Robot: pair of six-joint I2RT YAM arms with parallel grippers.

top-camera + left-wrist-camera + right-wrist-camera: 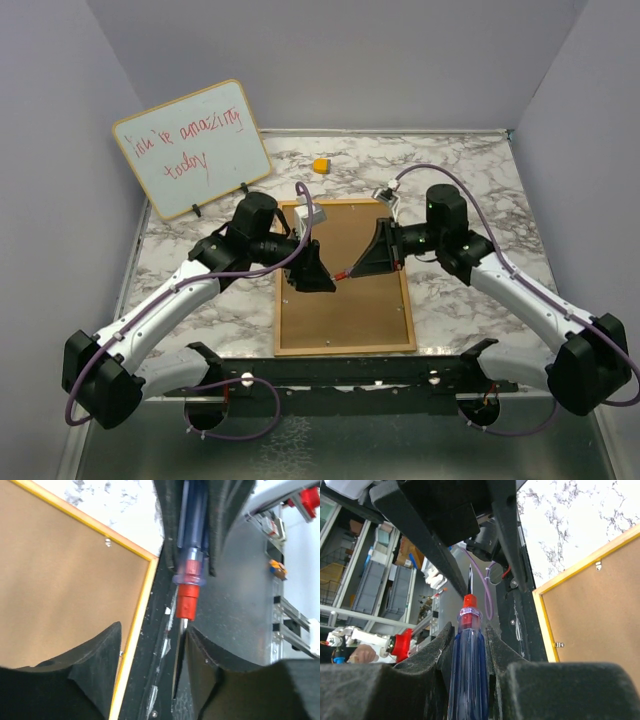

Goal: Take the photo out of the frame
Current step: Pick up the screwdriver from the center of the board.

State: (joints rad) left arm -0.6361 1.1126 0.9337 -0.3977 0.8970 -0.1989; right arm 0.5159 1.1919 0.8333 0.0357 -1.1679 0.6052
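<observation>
Top external view: the frame (345,320) lies back-up mid-picture under both grippers, the right gripper (359,269) squeezing a screwdriver (344,273) pointing left toward the left gripper (328,281), whose fingers are apart.

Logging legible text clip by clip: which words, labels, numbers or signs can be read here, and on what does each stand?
"amazing today": red handwriting on the white wood-edged whiteboard.
The word before it, ending in "'re": too scrawled to read with certainty.
Brown cork back of the yellow-edged picture frame: no text.
Transparent blue-handled screwdriver with red collar: no readable marking.
</observation>
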